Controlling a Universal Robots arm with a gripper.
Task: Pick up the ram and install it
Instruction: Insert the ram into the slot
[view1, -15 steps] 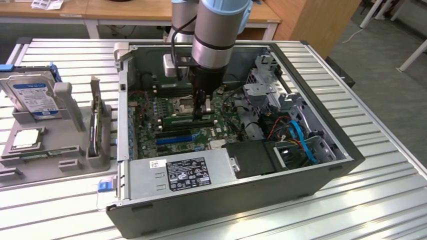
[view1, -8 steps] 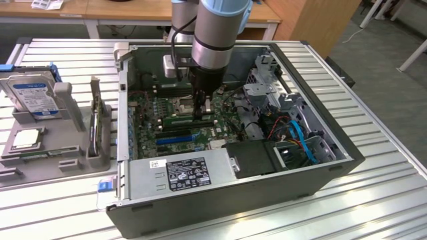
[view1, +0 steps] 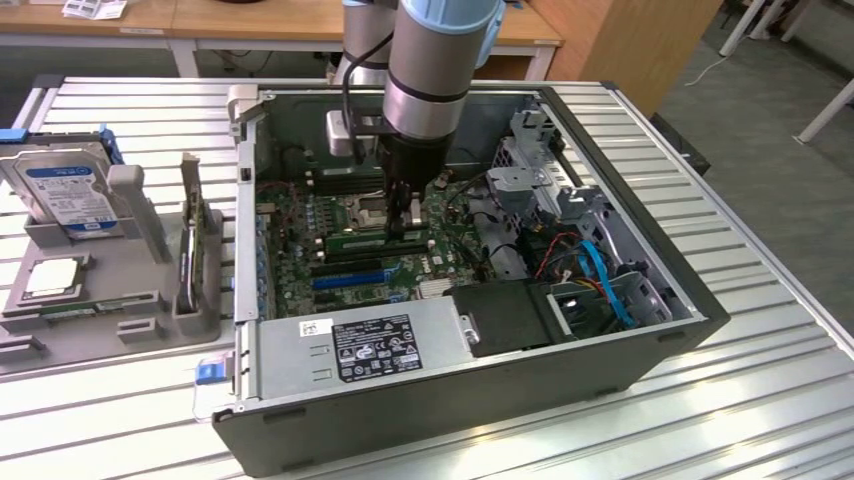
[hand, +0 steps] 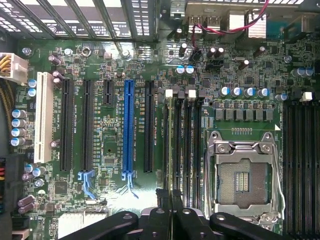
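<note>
The ram (hand: 171, 145) shows edge-on in the wrist view as a thin green strip. It runs along the memory slot nearest the black expansion slots, beside the empty CPU socket (hand: 245, 175). My gripper (hand: 170, 197) is shut on one end of it. In the exterior view the gripper (view1: 400, 228) reaches straight down into the open computer case (view1: 627, 350), and the green ram (view1: 367, 241) lies in line with the memory slots below it. Whether the stick is fully seated in the slot I cannot tell.
A blue expansion slot (hand: 128, 130) and a white slot (hand: 43, 117) lie beside the memory slots. The power supply (view1: 367, 345) fills the case's near side, and blue cables run at the right side. A grey fixture on the exterior view's left holds a hard drive (view1: 60, 190), a CPU chip (view1: 54, 278) and an upright card (view1: 198, 250).
</note>
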